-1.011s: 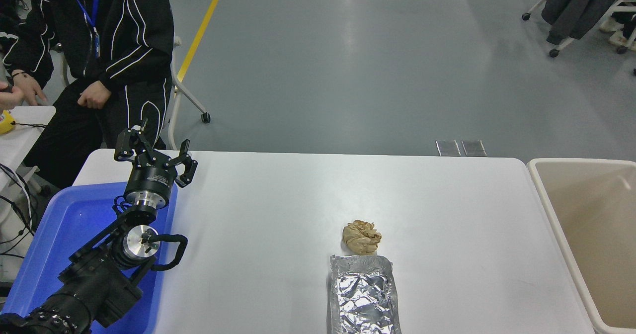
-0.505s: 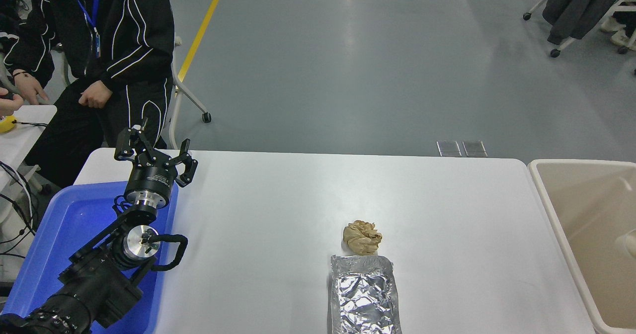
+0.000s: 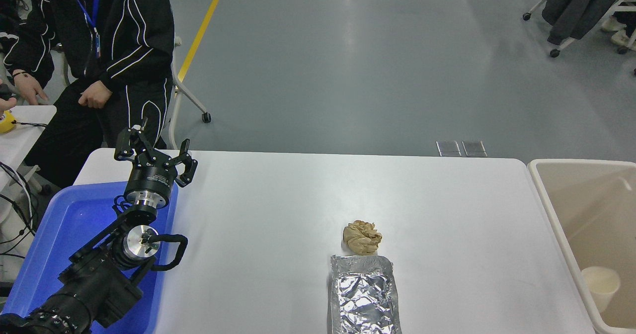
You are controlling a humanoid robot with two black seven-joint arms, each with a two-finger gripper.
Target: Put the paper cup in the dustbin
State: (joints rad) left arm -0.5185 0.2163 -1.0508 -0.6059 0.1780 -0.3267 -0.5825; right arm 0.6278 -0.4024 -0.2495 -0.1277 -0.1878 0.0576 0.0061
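Observation:
The paper cup [image 3: 601, 284], white with a cream inside, lies inside the dustbin [image 3: 551, 214] against its left wall near the front. The dustbin is a large beige bin with a thick pale rim at the table's right end. My left gripper [image 3: 153, 151] is parked at the lower left over the blue tray, its fingers spread open and empty. My right arm and gripper are out of view.
A crumpled brown paper ball [image 3: 361, 237] and a silver foil tray [image 3: 364, 294] sit at the table's front middle. A blue plastic tray [image 3: 59, 239] lies at the left edge. A person in black [image 3: 114, 41] sits at the far left corner.
The paper cup has dropped into the dustbin: absent a second ago, a blur half a second ago, now resting on the bin's floor. The left arm has not moved.

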